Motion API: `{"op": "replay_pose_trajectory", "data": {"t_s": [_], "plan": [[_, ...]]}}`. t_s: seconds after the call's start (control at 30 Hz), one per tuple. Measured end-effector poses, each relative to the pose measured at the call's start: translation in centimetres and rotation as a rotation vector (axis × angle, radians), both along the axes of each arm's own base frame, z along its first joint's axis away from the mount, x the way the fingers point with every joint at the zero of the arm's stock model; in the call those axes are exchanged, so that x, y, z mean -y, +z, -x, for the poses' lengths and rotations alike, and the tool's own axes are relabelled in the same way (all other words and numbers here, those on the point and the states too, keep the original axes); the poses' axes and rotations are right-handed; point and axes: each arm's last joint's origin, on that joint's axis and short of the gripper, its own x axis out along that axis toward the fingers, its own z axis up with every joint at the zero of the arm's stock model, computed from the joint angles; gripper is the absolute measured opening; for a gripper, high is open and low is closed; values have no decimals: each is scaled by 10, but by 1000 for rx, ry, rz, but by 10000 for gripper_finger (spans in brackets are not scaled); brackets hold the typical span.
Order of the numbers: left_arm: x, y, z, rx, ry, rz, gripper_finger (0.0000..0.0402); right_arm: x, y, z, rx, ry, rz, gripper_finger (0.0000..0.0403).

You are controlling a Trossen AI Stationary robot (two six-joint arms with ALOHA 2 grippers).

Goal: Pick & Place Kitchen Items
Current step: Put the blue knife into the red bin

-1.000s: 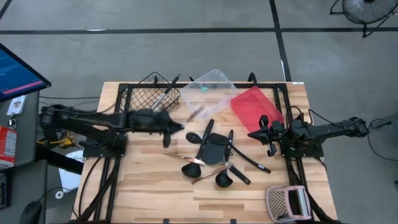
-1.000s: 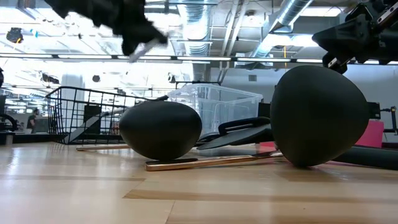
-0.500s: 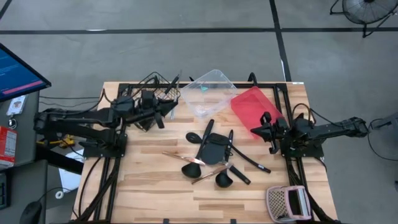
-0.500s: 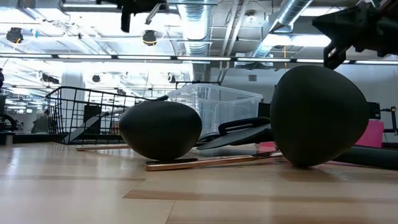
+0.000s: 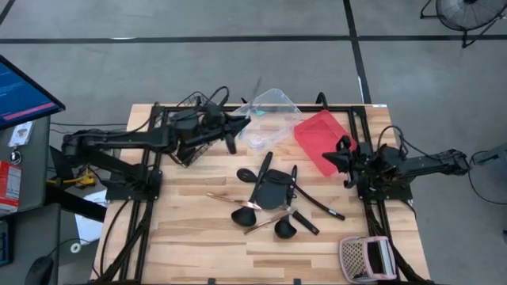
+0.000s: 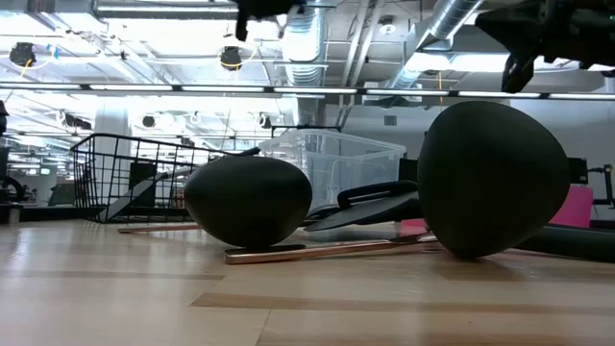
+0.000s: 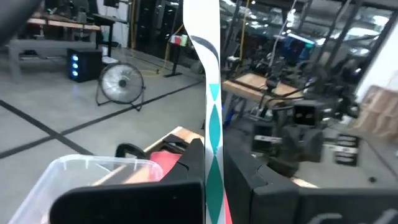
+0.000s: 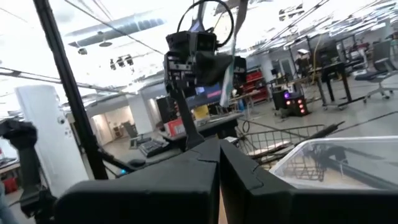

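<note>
My left gripper [image 5: 236, 125] hovers over the near left corner of the clear tub [image 5: 273, 115], shut on a thin flat white utensil with teal diamond marks [image 7: 211, 93]. The utensil sticks up past the fingers and shows as a thin pale line in the high view [image 5: 255, 89]. Several black spatulas, ladles and spoons, with thin copper-coloured pieces, lie in a pile [image 5: 269, 194] at the table's middle. My right gripper [image 5: 337, 157] is shut and empty, raised beside the near edge of the red tray [image 5: 321, 136]. My left gripper pinches the flat utensil between its two fingers [image 7: 189, 171], on its two broad faces at a low part of the strip [image 7: 213, 163]. The fingers lie across the strip. The utensil is lifted clear and runs on up from the fingers, its free end [image 7: 198, 15] high above the tub.
A black wire basket [image 5: 181, 127] stands at the back left, partly under my left arm. A pinkish-white perforated box [image 5: 366, 257] sits at the near right corner. In the low view two black utensil heads [image 6: 248, 200] [image 6: 492, 179] stand close to the camera.
My left gripper has gone from the table's middle toward the far edge over the basket, then right to the clear tub, rising out of the low view's top. It carries the thin white utensil, now pointing up. My right gripper has barely shifted.
</note>
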Motion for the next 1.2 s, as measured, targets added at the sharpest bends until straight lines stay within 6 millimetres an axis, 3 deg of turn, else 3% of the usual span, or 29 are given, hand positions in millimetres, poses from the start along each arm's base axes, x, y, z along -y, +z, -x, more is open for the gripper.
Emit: {"op": "replay_pose_trajectory", "data": {"t_s": [0.27, 0.57, 0.7, 0.87, 1.03, 1.2], "plan": [[-26, -12, -30, -104, 63, -91, 7, 0, -1, -1, -27, -11, 0, 0], [-57, -54, -52, -234, 112, -62, 7, 1, -1, 0, -27, -23, -3, 0], [-61, -67, -58, -263, 89, -44, 7, 1, -1, 0, -27, -30, -6, 0], [-55, -64, -58, -250, 67, -48, 7, 2, -1, 0, -28, -56, -13, 0], [-47, -42, -56, -186, 50, -77, 7, 4, 1, 1, -24, -141, -38, 0], [-43, -37, -58, -179, 2, -94, 7, 9, 16, 2, -33, -269, -63, 0]]}}
